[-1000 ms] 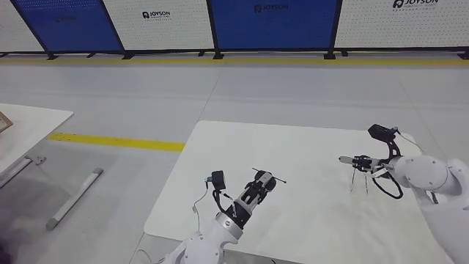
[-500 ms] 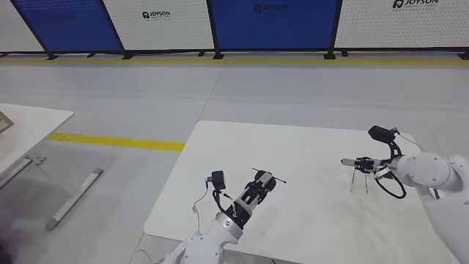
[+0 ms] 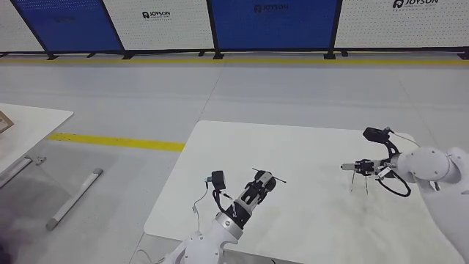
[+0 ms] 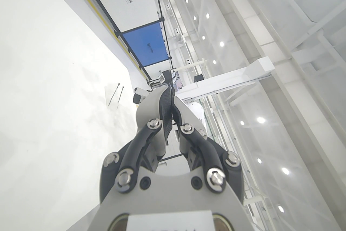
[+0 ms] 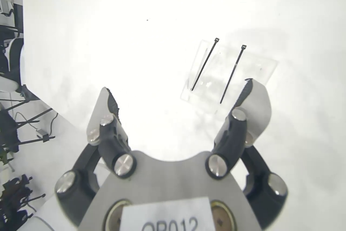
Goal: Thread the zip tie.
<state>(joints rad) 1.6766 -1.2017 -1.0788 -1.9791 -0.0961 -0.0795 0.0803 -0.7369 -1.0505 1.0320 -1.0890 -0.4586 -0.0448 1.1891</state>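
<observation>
A thin black zip tie (image 3: 279, 180) is pinched crosswise at the tip of my left gripper (image 3: 267, 180), which is raised over the near left part of the white table (image 3: 293, 147). In the left wrist view this gripper (image 4: 169, 97) is shut, its pads pressed together. Two more black zip ties (image 5: 204, 64) (image 5: 232, 74) lie side by side on a clear plastic sheet (image 5: 259, 67). My right gripper (image 5: 179, 94) hovers open just short of them, one finger (image 5: 256, 97) near the tail of the nearer tie. From above, the right gripper (image 3: 349, 166) sits over those ties (image 3: 359, 182).
The table's left and near edges run close to the left arm. Beyond the far edge lies grey floor with a yellow line (image 3: 117, 142) and blue and white panels (image 3: 271, 7). Another table's corner (image 3: 29, 128) stands at far left.
The right arm's wrist has turned a little and its gripper has shifted slightly over the two lying ties. The left arm has kept still with its tie.
</observation>
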